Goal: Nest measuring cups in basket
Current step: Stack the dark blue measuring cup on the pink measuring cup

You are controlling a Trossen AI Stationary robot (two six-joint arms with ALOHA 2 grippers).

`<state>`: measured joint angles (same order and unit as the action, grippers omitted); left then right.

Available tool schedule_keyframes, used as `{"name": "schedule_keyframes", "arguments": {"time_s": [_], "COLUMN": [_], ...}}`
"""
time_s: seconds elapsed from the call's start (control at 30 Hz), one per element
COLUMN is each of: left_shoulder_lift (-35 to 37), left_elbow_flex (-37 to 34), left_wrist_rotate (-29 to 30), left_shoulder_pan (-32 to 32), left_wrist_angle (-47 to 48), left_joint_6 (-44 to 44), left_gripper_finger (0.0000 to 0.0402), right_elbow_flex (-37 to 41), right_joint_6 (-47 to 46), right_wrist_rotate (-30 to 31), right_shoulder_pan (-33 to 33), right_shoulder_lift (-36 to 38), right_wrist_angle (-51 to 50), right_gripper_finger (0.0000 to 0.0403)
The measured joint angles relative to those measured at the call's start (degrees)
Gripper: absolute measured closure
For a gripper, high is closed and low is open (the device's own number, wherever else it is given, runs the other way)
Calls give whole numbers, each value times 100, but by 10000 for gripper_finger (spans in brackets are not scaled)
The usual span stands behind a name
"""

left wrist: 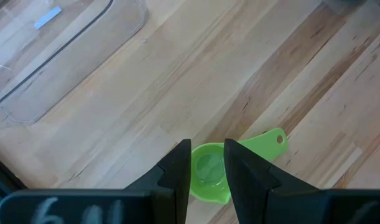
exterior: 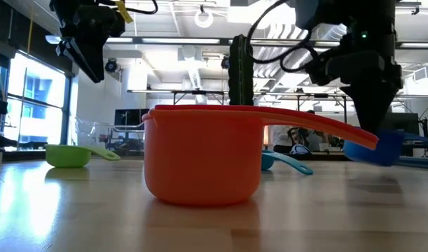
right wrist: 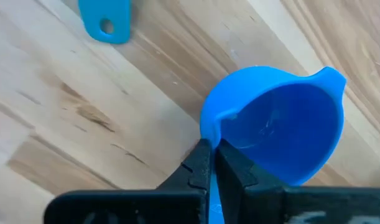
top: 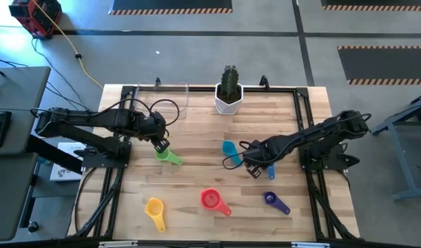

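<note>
My left gripper (left wrist: 208, 168) is open and hangs above the green cup (left wrist: 209, 177), which rests on its base on the table (exterior: 68, 155); the fingers are well clear of it (exterior: 87, 59). My right gripper (right wrist: 213, 158) is shut on the blue cup (right wrist: 280, 124), right of the teal cup (top: 229, 148). The red cup (top: 211, 200), yellow cup (top: 155, 209) and purple cup (top: 274, 201) lie near the table's near edge. The clear basket (top: 167, 96) sits at the far edge. The orange cup is not in view. My right gripper pinches the blue cup at its rim (right wrist: 209, 127), on the side away from the pour lip, between the two fingers. More blue runs back between the fingers, where they hide it. The fingers come from above. The cup hangs just clear of the table (exterior: 373, 150).
A white pot with a cactus (top: 229, 96) stands at the far edge, right of the basket. Black frame rails (top: 303, 117) run along the table's sides. Bare wood lies between the green cup and the basket.
</note>
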<state>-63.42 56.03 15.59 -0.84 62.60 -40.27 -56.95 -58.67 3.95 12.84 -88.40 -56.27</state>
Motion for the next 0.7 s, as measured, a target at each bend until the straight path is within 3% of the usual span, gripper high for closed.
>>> {"name": "schedule_keyframes", "arguments": {"time_s": [0.7], "left_shoulder_lift": [0], "left_elbow_flex": [0], "left_wrist_rotate": [-2], "left_shoulder_pan": [2], "left_wrist_angle": [1], "left_joint_6": [202], "left_gripper_finger": [316], "right_elbow_flex": [-1474], "right_joint_6": [-81], "right_wrist_rotate": [733], "right_shoulder_pan": [250], "right_shoulder_lift": [-1], "right_wrist_angle": [3], "right_gripper_finger": [403]}}
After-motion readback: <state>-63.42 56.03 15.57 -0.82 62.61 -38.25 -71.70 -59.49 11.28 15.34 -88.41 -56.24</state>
